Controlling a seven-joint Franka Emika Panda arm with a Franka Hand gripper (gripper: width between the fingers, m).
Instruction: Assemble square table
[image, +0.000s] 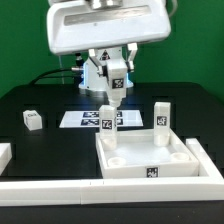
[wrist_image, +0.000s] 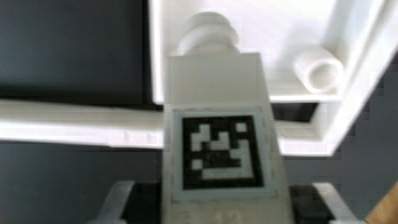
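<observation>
Currently the gripper (image: 113, 92) is clamped on a white tagged leg (image: 107, 120), held in the air clear of the raised-rim white square slab (image: 122, 165). A second leg (image: 160, 115) stands upright in a corner of the slab.

The exterior view faced the arm (image: 105, 30) from across the black surface (image: 40, 100), slightly raised, at middle distance. The wrist view peered down past the end effector (wrist_image: 222, 205), very close. Both shared the tagged leg (image: 107, 118) and slab (image: 150, 160).
</observation>
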